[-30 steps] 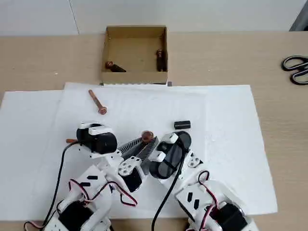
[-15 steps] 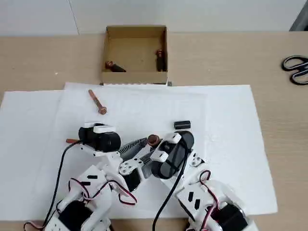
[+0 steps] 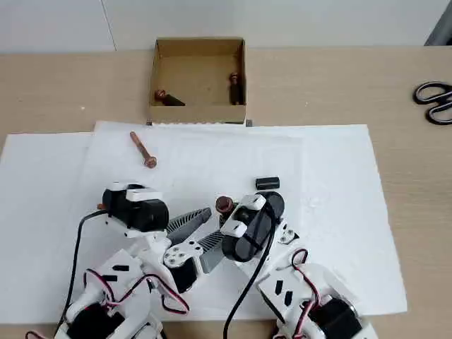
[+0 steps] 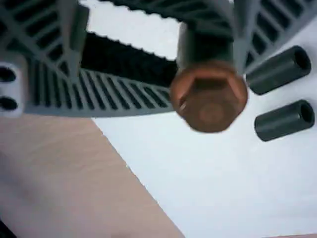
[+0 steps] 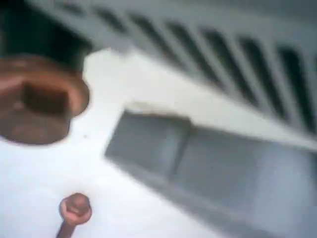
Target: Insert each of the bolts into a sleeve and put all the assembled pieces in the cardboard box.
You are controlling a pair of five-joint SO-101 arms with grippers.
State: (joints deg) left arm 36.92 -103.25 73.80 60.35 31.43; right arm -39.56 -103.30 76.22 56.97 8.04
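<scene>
A pale wooden bench (image 3: 56, 85) runs back to a plain white wall (image 3: 282, 21). Overlapping sheets of white paper (image 3: 332, 183) cover its near half, and both arms are above them. At the paper's far edge sits the cardboard box (image 3: 198, 113), open on top. It has two sleeved bolts inside, one (image 3: 168, 98) by its left wall and one (image 3: 235, 88) against its right wall. Black-handled scissors (image 3: 436, 103) lie on bare wood at the far right, well apart from everything else.

A loose bolt (image 3: 143, 149) lies on the paper near the box's front left corner. Two black sleeves (image 4: 282, 67) lie side by side on the paper just beyond the right arm.

The copper hex bolt (image 3: 224, 205) is held off the paper with a dark sleeve (image 4: 200, 47) around its shank. The right end effector (image 3: 229, 212) is clamped on it. The left end effector (image 3: 217, 224) sits just beside, its jaws apart and holding nothing.
</scene>
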